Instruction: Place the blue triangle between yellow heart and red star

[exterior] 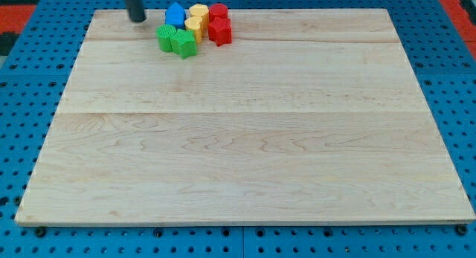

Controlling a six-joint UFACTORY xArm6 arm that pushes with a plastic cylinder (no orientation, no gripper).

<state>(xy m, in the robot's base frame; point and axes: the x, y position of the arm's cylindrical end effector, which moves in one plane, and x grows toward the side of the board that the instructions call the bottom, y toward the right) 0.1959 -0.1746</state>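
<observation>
A tight cluster of blocks sits near the view's top, left of centre. The blue triangle [175, 14] is at the cluster's top left. A yellow block [198, 12] lies right of it, and a second yellow block [194, 26], which may be the heart, lies below. A red block [218, 12] sits at the top right with the red star [220, 32] below it. Two green blocks [166, 36] [184, 44] are at the cluster's lower left. My tip [137, 19] is left of the blue triangle, apart from it.
The wooden board [245, 139] lies on a blue pegboard table [22, 102]. The blocks sit close to the board's top edge.
</observation>
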